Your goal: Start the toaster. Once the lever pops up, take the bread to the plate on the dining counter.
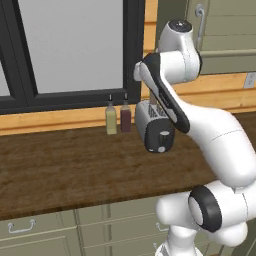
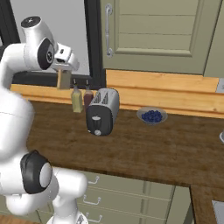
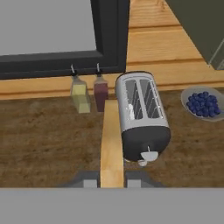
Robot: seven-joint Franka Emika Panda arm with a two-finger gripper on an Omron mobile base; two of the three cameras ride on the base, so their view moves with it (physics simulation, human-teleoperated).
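The bread (image 3: 111,144), a flat tan slice seen edge-on in the hand view, is pinched between my two fingertips, so my gripper (image 3: 111,181) is shut on it. From the right base view the bread (image 2: 64,80) hangs below the gripper (image 2: 64,69), up in the air and to the left of the toaster (image 2: 103,111). The silver toaster (image 3: 142,118) stands on the wooden counter with its black end and lever (image 3: 148,155) towards me, both slots empty. It also sits behind my forearm, toaster (image 1: 156,131). The plate and the dining counter are out of view.
Two small bottles, yellow (image 2: 77,101) and dark red (image 2: 88,98), stand against the wall left of the toaster. A bowl of blueberries (image 2: 152,116) sits to its right. A dark-framed window (image 1: 70,50) and a green wall cabinet (image 2: 153,30) rise behind the counter (image 1: 60,170).
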